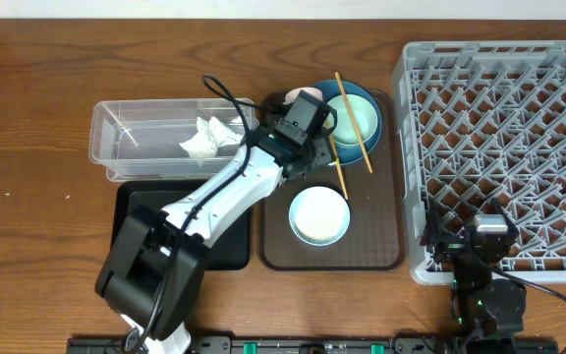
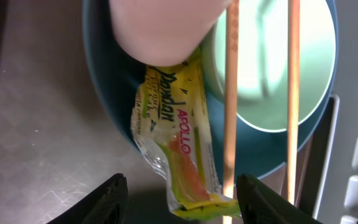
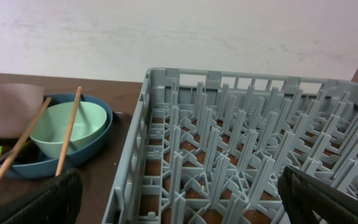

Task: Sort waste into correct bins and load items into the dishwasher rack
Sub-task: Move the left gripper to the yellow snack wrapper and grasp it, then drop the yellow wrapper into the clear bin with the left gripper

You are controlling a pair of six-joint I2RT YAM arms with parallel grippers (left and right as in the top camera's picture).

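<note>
**Q:** Which step is shown, and where does its object lie?

**A:** Wrapper pick-up, by my reading. The snack wrapper lies draped over the rim of the dark blue bowl; its upper end is hidden behind the pale pink cup; its lower end hangs out over the brown serving tray. Two chopsticks cross the mint green bowl, the nearer one just beside the wrapper.

**Q:** State of each tool?

**A:** Left tool: fingers spread, one on each side of the wrapper's lower end; nothing pinched yet. Right tool: spread wide, empty, at the near edge of the dishwasher rack.

**Q:** How is the grasp best made?

**A:** Centre the free lower end between the fingers; close on the film alone. The nearer chopstick sits close to one finger, and whether they touch cannot be told, so shift away from it before closing; otherwise stick and film may be caught together. Thin film probably slips, so a full pinch is advisable. Draw it out gently from the cup, lest the cup tip. The bins lie well to the side on the surface: the clear tub, holding the crumpled tissue, and the black tray beside it.
</note>
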